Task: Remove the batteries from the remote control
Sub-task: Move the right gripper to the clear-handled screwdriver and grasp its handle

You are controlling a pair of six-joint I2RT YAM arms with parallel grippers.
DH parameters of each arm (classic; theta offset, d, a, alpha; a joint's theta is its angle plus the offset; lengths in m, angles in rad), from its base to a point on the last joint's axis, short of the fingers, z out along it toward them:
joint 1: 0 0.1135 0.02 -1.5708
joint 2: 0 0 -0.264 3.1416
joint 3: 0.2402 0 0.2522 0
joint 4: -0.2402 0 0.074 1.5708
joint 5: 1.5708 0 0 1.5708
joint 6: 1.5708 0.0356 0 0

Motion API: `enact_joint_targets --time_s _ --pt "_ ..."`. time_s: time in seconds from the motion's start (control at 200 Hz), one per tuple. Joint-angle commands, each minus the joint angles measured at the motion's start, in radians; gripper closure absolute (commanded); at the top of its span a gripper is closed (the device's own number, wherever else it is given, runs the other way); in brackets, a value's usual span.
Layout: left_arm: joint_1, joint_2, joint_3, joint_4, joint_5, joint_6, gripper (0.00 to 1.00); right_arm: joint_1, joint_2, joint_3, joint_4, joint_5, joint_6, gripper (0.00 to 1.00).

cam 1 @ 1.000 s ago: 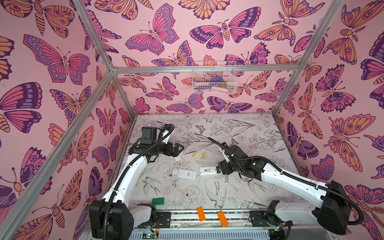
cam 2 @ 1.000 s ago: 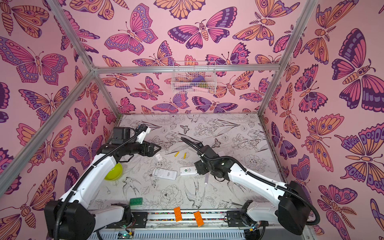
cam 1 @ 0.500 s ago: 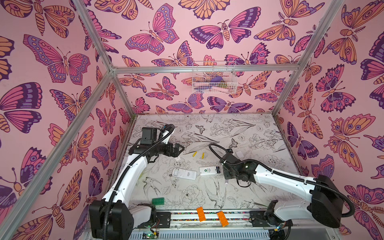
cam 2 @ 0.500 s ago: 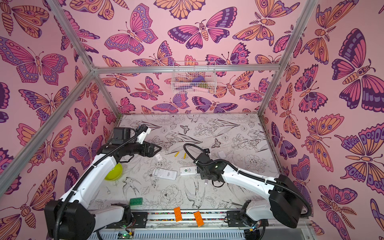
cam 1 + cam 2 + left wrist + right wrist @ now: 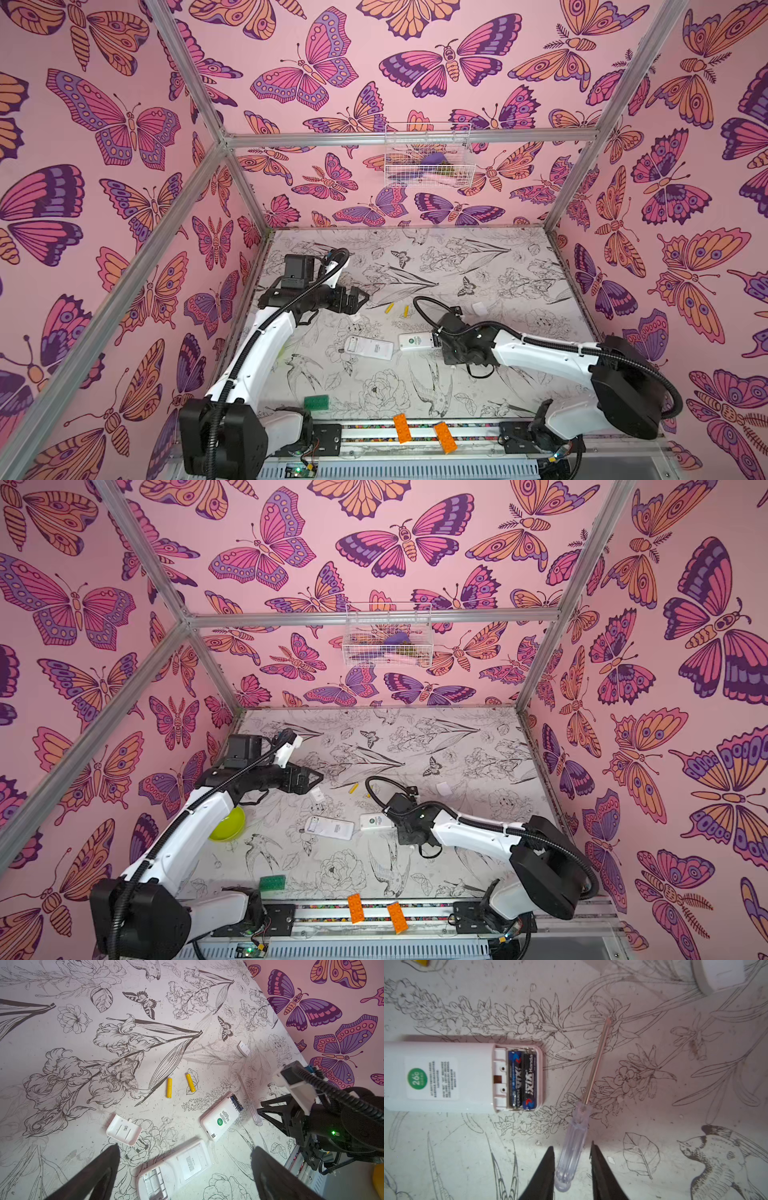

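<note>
- Now straddling the clear handle of the screwdriver (image 5: 579,1113) with the right claw (image 5: 572,1145): fingers drawn close on either side, slim gaps showing at the tips; cannot tell whether clamped or merely flanking.
- Lying flat on the surface (image 5: 478,257), that screwdriver, with its metal shaft angled away from the claw and just beside the open end of the small remote (image 5: 436,1076).
- Seated side by side in that remote's uncovered compartment: the black batteries (image 5: 529,1082), labels up.
- Loose on the surface farther back, well apart from both claws: the yellow batteries (image 5: 169,1087), near each other but not touching.
- Spread as wide as can be and gripping nothing: the left claw (image 5: 185,1146), held off the surface behind the larger remote (image 5: 182,1163).
- Back side up between the left arm and the small remote, in both top views: that larger remote, compartment uncovered.
- Near a left-claw fingertip in the left wrist view: one white cover (image 5: 124,1130); well apart from it, beyond the screwdriver: a second white cover (image 5: 244,1049).
- Toward the front edge: a green brick (image 5: 316,402) and two orange bricks (image 5: 401,428) on the rail.
- Partly hidden behind the left arm in a top view: a green bowl (image 5: 228,825).
</note>
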Motion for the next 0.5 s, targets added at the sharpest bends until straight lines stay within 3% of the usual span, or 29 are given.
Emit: enact_joint_targets --time_s 0.0,0.496 --pt "-0.004 0.006 -0.006 -0.003 0.009 0.011 0.00 0.019 0.030 -0.015 0.017 -0.012 0.038 0.70" --pt "-0.003 0.010 -0.006 -0.001 0.008 0.013 0.00 0.018 0.066 -0.076 0.052 0.007 0.069 0.82"
